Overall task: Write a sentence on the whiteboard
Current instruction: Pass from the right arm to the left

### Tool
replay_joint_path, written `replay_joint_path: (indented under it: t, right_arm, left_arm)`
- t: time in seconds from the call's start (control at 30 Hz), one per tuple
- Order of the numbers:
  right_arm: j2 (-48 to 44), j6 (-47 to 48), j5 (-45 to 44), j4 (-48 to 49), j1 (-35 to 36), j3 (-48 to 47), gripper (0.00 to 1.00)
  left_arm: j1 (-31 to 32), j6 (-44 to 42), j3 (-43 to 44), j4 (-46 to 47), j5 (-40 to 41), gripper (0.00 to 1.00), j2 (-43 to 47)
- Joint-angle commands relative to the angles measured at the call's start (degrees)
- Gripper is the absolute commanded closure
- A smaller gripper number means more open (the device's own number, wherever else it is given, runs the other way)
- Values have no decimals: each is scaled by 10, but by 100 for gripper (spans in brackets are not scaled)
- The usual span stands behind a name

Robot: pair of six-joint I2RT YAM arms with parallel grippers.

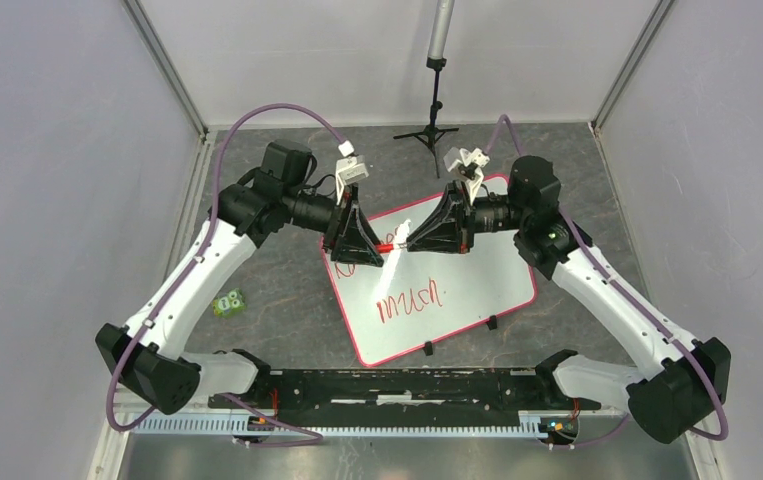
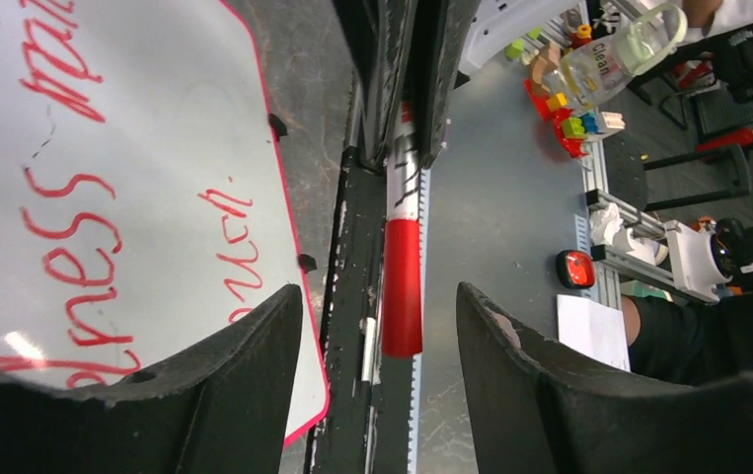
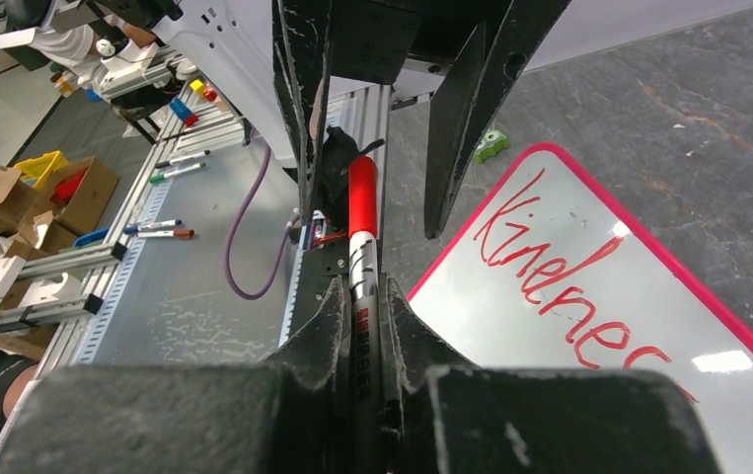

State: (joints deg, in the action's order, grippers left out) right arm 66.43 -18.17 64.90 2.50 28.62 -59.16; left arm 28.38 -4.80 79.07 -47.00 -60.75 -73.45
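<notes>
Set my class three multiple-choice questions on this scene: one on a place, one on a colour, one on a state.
1. Where is the small green object?
A on the whiteboard
B on the table, left of the board
C in a gripper

2. What colour is the sentence?
A blue
B red
C black

3. How is the left gripper?
A open around the marker at its red end
B shut on it
C out of view

Key: B, it lies outside the board's rim, on the left arm's side; B, the strokes are red; A, its fingers stand clear of the red end, while the right gripper clamps the marker.

The pink-rimmed whiteboard (image 1: pixel 477 275) lies flat, askew, bearing a red handwritten sentence (image 1: pixel 410 300).
</notes>
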Motion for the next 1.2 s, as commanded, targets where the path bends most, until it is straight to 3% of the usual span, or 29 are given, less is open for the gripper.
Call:
replay_joint_path:
  t: [0.0, 0.17, 0.33, 0.83, 1.17]
  right_arm:
    - [-3, 23, 3, -9, 9, -24, 100]
    - [0, 32, 3, -20, 11, -36, 100]
    - [7, 45, 0, -43, 19, -39, 100]
    - [27, 56, -22, -58, 75, -64, 100]
    - [24, 81, -18, -83, 65, -79, 98]
  left_arm:
    - [18, 18, 10, 24, -45, 39, -3]
    - [23, 1, -5, 18, -37, 74, -8]
    - [31, -11, 5, 16, -41, 96, -8]
    - [69, 29, 29, 62, -21, 98, -36]
    - [43, 23, 22, 62, -12, 98, -20]
